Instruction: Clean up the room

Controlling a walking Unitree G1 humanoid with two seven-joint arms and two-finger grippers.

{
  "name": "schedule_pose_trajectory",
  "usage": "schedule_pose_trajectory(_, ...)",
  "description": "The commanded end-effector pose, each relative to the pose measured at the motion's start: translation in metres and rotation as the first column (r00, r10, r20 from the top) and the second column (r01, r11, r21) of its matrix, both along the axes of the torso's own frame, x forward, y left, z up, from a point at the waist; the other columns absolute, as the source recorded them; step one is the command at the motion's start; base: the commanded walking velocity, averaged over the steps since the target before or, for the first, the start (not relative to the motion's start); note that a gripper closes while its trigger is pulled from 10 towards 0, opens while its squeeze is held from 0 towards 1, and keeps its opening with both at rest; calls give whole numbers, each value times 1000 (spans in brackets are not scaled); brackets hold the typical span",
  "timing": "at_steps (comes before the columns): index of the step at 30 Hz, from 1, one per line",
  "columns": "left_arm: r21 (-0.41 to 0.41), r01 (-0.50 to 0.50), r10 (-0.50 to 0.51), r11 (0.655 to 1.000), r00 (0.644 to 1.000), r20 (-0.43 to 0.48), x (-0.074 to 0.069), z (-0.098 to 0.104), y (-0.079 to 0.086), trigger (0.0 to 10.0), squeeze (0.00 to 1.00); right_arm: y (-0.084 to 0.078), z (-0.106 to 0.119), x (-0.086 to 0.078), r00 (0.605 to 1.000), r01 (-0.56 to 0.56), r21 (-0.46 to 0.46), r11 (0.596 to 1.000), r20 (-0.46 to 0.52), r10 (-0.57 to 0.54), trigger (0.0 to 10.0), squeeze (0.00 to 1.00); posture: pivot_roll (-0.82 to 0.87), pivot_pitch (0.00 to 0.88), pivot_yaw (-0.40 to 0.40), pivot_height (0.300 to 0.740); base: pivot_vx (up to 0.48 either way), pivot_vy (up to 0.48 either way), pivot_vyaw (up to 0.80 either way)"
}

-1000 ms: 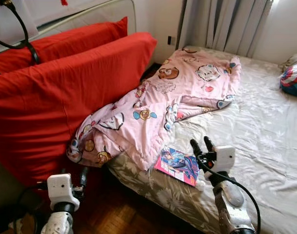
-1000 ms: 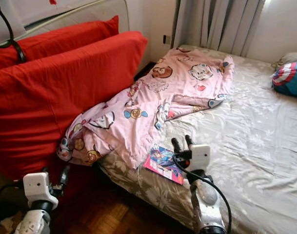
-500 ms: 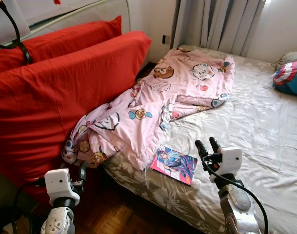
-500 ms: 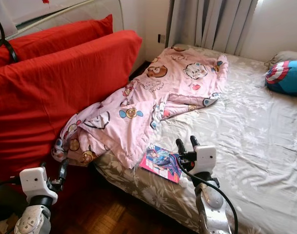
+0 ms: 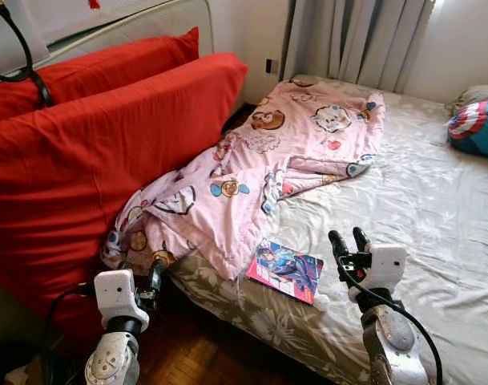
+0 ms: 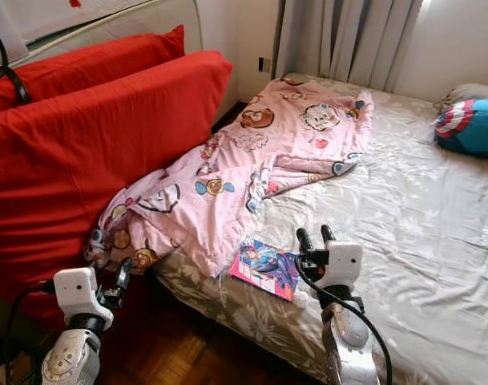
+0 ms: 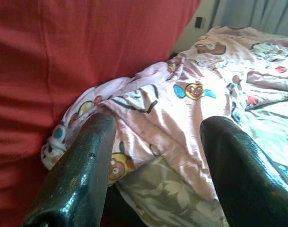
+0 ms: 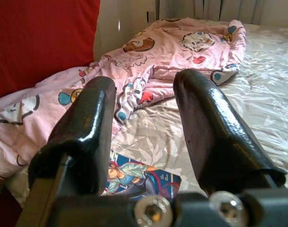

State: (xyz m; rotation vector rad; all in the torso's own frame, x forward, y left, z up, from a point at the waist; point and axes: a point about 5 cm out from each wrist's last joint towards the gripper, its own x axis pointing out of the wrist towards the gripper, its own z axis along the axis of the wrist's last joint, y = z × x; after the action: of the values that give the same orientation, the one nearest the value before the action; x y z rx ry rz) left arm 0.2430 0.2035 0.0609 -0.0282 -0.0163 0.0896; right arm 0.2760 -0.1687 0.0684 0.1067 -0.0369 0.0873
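From the left eye view, a bed (image 5: 436,208) with a pale floral-patterned sheet carries a rumpled pink cartoon-print blanket (image 5: 260,172) that runs from the head end near the grey curtains (image 5: 364,40) down to the bed's near left edge, where it spills over the side against large red cushions (image 5: 99,152). A colourful glossy comic book (image 5: 288,270) lies flat at the near edge of the bed, just beside the blanket's lower hem. The right end effector (image 5: 349,241) hovers over the sheet just beside the comic, its two black fingers parted and holding nothing. The left end effector (image 5: 154,277) sits low by the bed's side, near the hanging blanket. A round red, white and blue shield-print pillow (image 5: 476,128) rests at the far right edge.

In the left wrist view, the left end effector's fingers (image 7: 82,175) stand wide apart, empty, pointed at the draped blanket.

In the right wrist view, the right end effector's fingers (image 8: 214,127) are spread, empty, with the comic lying below them on the sheet.
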Motion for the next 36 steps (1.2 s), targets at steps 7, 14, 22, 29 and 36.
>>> schedule_pose_trajectory(7,-4,26,-26,1000,999,-25,-3,-3,-5,10000,0,0,4,-1,1000,-3,20,1000,11,3,10000,1000,-180,83,6,740,0,0,0)
schedule_pose_trajectory(14,-6,24,-24,1000,999,-31,-5,-4,-6,10000,0,4,4,-1,1000,-19,16,1000,4,19,10000,1000,-172,88,-2,740,0,0,0)
schedule_pose_trajectory(22,-15,28,-29,999,999,-32,-3,-4,-9,10000,0,2,4,0,1000,-19,-4,1000,-6,19,10000,0,-179,99,-7,740,0,0,0)
schedule_pose_trajectory(29,-19,20,-21,1000,999,-34,-3,-4,-9,10000,0,3,1,3,999,-12,-10,1000,-44,12,10000,0,-169,104,-14,740,0,0,0)
schedule_pose_trajectory(36,-17,7,-7,1000,999,-35,-4,-4,-6,10000,0,6,0,4,998,-27,-13,1000,-61,26,10000,0,-173,115,-17,710,0,0,0)
